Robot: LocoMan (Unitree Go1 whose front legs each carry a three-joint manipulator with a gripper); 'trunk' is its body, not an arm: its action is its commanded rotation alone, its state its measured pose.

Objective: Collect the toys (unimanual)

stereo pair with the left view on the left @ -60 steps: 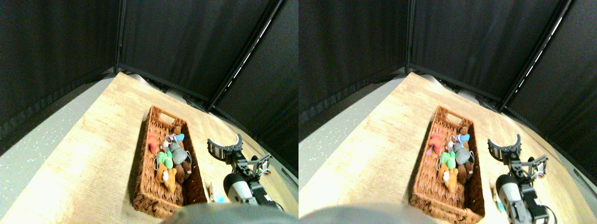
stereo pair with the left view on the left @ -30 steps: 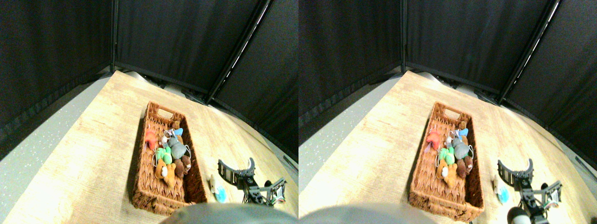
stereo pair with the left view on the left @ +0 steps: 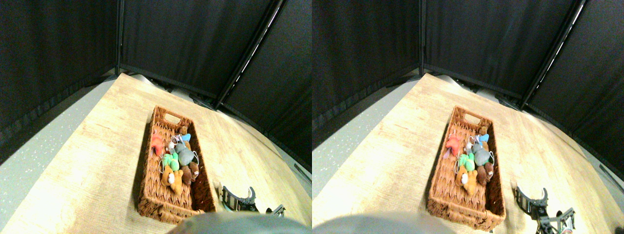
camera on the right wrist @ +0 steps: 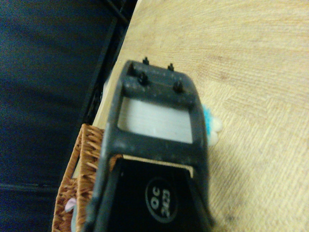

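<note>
A brown woven basket sits on the light wooden surface. Most of the toys lie inside it in a little heap: a red one, a blue one, a grey one, a green one, an orange one and a brown one.

The robot's hand is low on the surface, just beside the basket's right side. Its two curved jaws stand apart, and nothing can be seen held in them.

From the wrist camera, one more small toy, blue and cream, peeks out from behind the dark jaw. It lies on the wood, outside the basket.
</note>
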